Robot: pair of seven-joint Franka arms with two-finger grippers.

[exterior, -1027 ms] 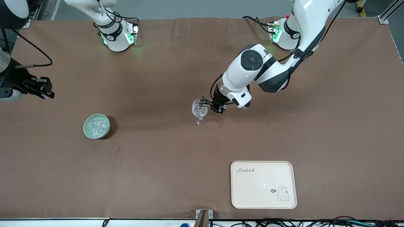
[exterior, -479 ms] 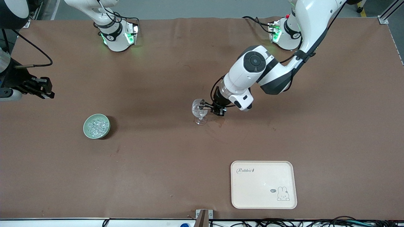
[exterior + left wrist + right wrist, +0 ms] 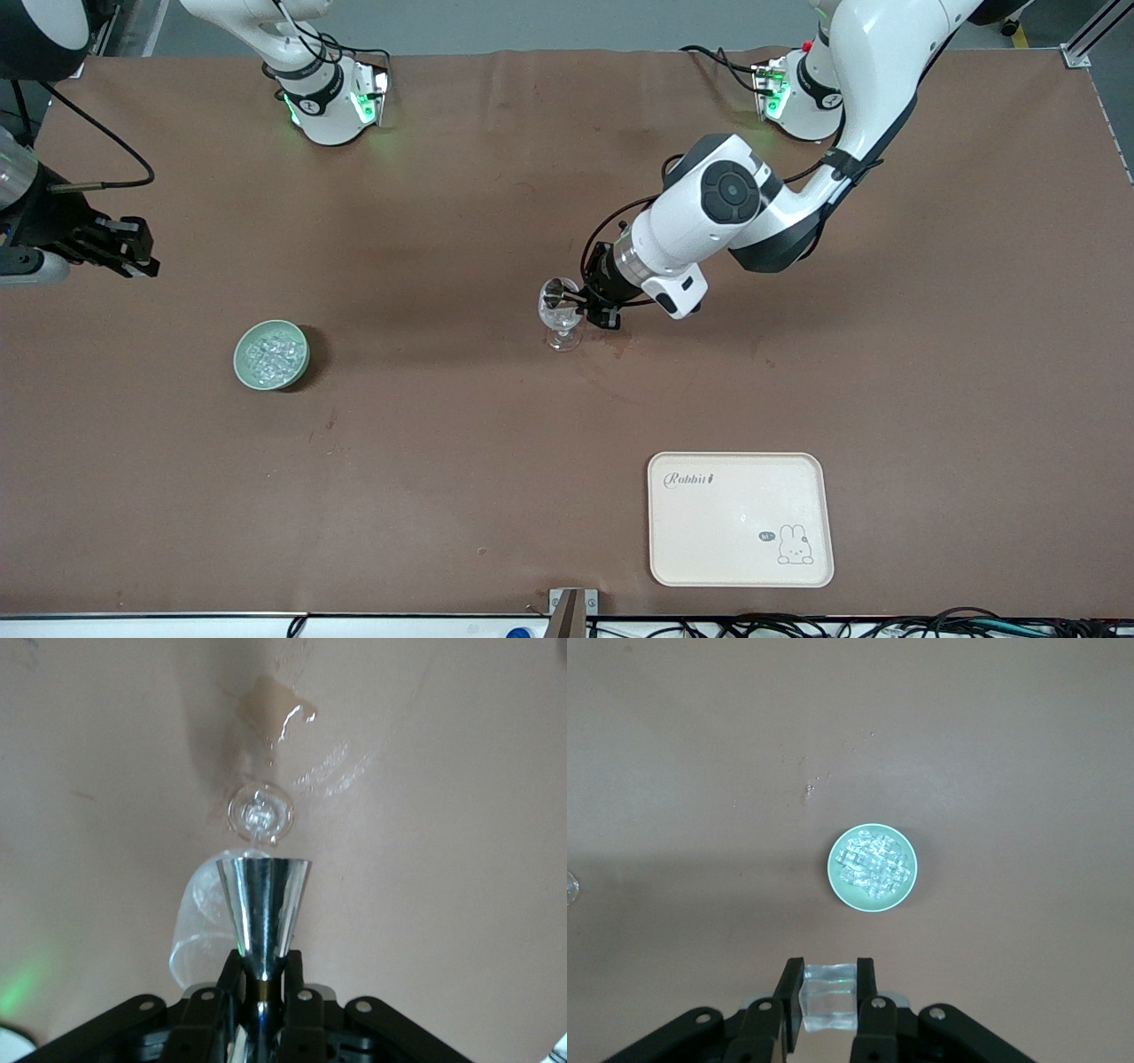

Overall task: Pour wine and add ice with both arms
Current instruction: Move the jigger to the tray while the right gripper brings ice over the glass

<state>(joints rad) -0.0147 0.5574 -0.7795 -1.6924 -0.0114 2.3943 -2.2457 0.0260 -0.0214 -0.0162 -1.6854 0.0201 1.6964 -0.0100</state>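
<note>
Surface: one brown table [image 3: 443,461] fills the frame of the front view; a grey floor strip runs along the top edge, cables along the bottom edge
Arms: two white arms; both bases stand at the top of the frame with green lights
Left gripper [image 3: 580,303]: at frame centre, over the glass; jaws clamped on a small metal cone-shaped cup [image 3: 263,908]; in the left wrist view the cup's flared mouth points down at the glass below it
Right gripper [image 3: 133,261]: at the left edge of the frame, up in the air over bare table; in the right wrist view its fingers [image 3: 789,1001] pinch one clear ice cube [image 3: 829,998]
Glass [image 3: 558,316]: one clear stemmed glass, upright at frame centre; a wet patch [image 3: 275,704] lies on the table just beside its foot
Bowl [image 3: 270,354]: one pale green bowl, left of centre in the frame, well apart from the glass
Ice [image 3: 271,353]: a heap of small clear cubes in the bowl; count cannot be told
Tray [image 3: 741,519]: one cream tray with a rabbit drawing, lower right of the frame
</note>
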